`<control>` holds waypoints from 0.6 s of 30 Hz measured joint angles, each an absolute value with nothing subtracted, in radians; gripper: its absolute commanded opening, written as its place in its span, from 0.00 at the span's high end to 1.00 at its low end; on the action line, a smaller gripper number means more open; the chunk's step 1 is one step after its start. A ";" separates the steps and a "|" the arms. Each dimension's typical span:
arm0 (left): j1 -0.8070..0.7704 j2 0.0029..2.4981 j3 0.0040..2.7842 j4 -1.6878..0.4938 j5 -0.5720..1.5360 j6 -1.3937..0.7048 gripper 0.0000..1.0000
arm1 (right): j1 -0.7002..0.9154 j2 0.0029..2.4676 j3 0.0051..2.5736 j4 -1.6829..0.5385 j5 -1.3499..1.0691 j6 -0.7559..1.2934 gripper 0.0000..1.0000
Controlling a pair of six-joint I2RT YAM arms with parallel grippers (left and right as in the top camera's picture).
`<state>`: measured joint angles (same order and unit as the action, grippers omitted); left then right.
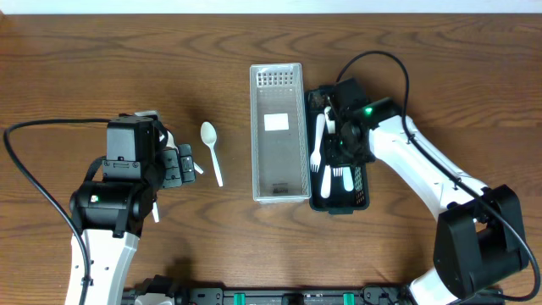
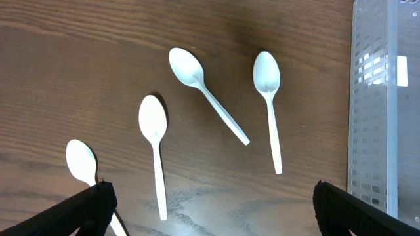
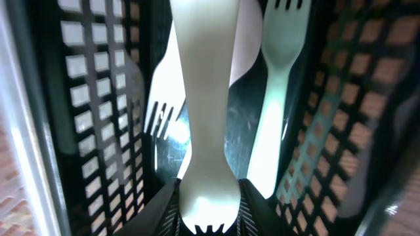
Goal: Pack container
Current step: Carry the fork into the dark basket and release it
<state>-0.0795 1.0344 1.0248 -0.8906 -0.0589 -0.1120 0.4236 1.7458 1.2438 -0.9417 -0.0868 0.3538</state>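
The right claw [image 3: 207, 213] is clamped on a white fork [image 3: 203, 118]. Its fingers [image 3: 164, 210] press against either side of the head just above the tines, and the handle rises toward the wrist camera. The claw is down inside the black basket [image 1: 362, 191], where two more forks [image 3: 279, 92] lie on the solid floor, one on each side of the held one. The clear bin [image 1: 255, 127], long and narrow, stands just beside the basket's left wall.

Well to the left, the left claw [image 2: 210, 210] hangs with its fingers [image 2: 85, 206] wide apart, gripping nothing. Below it four white spoons [image 2: 269, 105] lie loose on the bench [image 2: 65, 65], bowls pointing away from the claw. The rightmost spoon lies near the clear bin without touching it. The leftmost is partly hidden behind a finger.
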 measured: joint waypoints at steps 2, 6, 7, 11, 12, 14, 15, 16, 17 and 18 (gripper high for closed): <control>-0.080 1.034 1.025 -0.891 -0.059 -0.112 0.02 | 0.424 1.746 1.241 -0.930 -0.086 0.355 0.67; -0.080 1.034 1.025 -0.893 -0.059 -0.112 0.02 | 0.424 1.746 1.243 -0.916 -0.083 0.355 0.42; -0.080 1.034 1.025 -0.894 -0.059 -0.112 0.02 | 0.424 1.746 1.248 -0.918 -0.082 0.352 0.40; -0.080 1.034 1.025 -0.896 -0.059 -0.112 0.02 | 0.424 1.747 1.316 -0.956 -0.080 0.321 0.36; -0.080 1.034 1.025 -0.896 -0.059 -0.112 0.02 | 0.424 1.747 1.342 -0.966 -0.079 0.315 0.35; -0.080 1.034 1.025 -0.896 -0.059 -0.112 0.02 | 0.424 1.747 1.419 -1.004 -0.078 0.297 0.31; -0.080 1.034 1.025 -0.896 -0.059 -0.112 0.02 | 0.424 1.747 1.472 -1.033 -0.073 0.289 0.25; -0.080 1.034 1.025 -0.897 -0.059 -0.112 0.02 | 0.423 1.747 1.521 -1.053 -0.067 0.283 0.14; -0.080 1.034 1.025 -0.897 -0.059 -0.112 0.02 | 0.421 1.747 1.567 -1.075 -0.059 0.280 0.01; -0.080 1.034 1.025 -0.897 -0.059 -0.112 0.02 | 0.417 1.747 1.634 -1.109 -0.050 0.268 0.01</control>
